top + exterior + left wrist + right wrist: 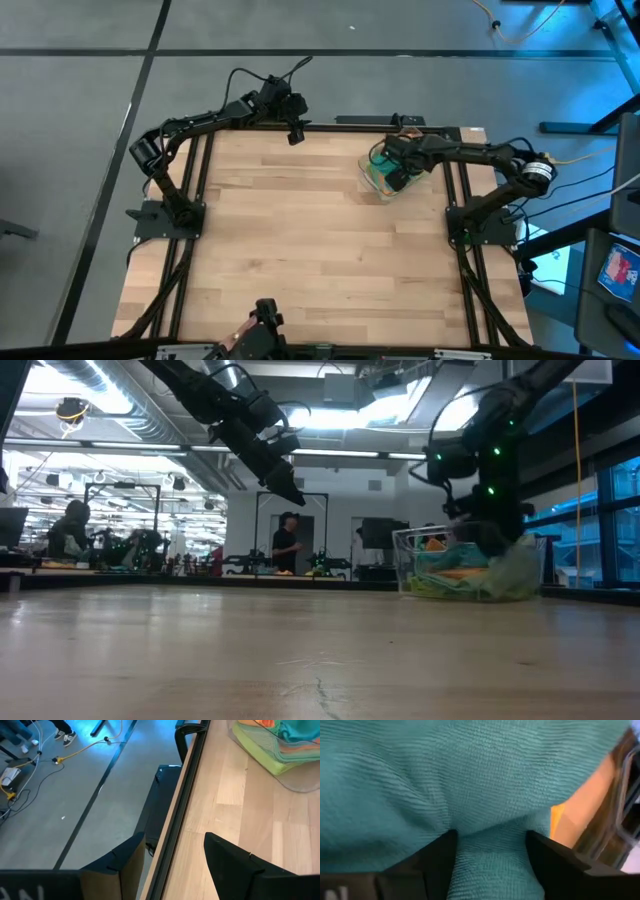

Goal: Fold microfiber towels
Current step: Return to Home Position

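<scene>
A clear plastic bin (378, 182) stands at the table's far right and holds a stack of towels; it also shows in the low view (465, 565). The left wrist view shows a lime green towel (260, 755), a teal towel (300, 732) and an orange towel (262, 723) in it. My right gripper (398, 178) reaches down into the bin, open, with the teal towel (470, 780) filling its wrist view and a bit of orange (557, 820) beside it. My left gripper (296, 135) is open and empty, raised over the table's far edge. The pale sage towel cannot be made out. My right gripper (489, 845) comes from above into the bin, and its open fingers (437, 857) are sunk into the top of the teal towel. A bulge of the cloth (490, 860) stands between the two fingers. The towel lies on the stack in the bin.
The bin's clear walls (405, 560) stand around my right gripper. The wooden tabletop (320, 250) stretches toward the near edge. The black frame rail (185, 805) runs along the far edge under my left gripper. People and equipment show in the room beyond (285, 545).
</scene>
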`<act>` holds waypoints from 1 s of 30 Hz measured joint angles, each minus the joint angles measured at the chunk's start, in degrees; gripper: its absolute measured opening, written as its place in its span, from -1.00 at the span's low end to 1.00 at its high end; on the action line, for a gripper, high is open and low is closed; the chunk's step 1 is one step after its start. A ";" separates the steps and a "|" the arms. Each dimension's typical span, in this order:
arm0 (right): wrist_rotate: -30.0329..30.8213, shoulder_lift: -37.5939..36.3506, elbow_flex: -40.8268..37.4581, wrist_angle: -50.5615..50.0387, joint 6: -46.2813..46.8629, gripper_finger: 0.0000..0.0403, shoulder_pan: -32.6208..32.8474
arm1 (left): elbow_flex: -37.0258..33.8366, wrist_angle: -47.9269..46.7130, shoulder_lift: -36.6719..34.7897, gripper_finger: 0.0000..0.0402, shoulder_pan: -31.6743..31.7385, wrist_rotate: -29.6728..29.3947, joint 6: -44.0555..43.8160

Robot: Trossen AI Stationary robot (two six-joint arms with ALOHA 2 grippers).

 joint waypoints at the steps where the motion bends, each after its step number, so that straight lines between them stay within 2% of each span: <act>1: 0.52 0.00 -1.30 0.79 0.43 0.21 0.00 | 0.00 0.00 0.00 -0.03 0.00 0.00 0.00; 6: 0.75 0.03 -1.67 -3.48 2.48 0.21 0.00 | 0.00 0.00 0.00 -0.03 0.00 0.00 0.02; 12: 2.01 0.04 5.72 -6.88 -0.34 0.21 0.02 | 0.00 0.00 0.00 -0.03 0.00 0.00 0.02; 16: 2.17 0.02 12.78 -18.07 0.19 0.21 0.00 | 0.00 0.00 0.00 -0.03 0.00 0.00 0.02; 22: 2.20 -0.02 21.95 -34.32 8.07 0.21 2.09 | 0.00 0.00 0.00 -0.03 0.00 0.00 0.07; 24: 0.13 -0.20 23.41 -39.01 11.26 0.21 3.92 | 0.00 0.00 0.00 -0.03 0.00 0.01 0.07; 26: -4.80 -1.45 23.03 -39.76 13.22 0.21 5.98 | 0.00 0.00 0.02 -0.03 0.00 0.00 0.07; 28: -10.97 -2.87 21.09 -39.43 13.00 0.21 7.59 | 0.00 0.00 0.02 -0.03 0.00 0.00 0.09; 30: -14.43 -3.11 17.96 -39.89 13.95 0.20 8.86 | 0.00 0.00 0.02 -0.03 -0.02 0.00 0.09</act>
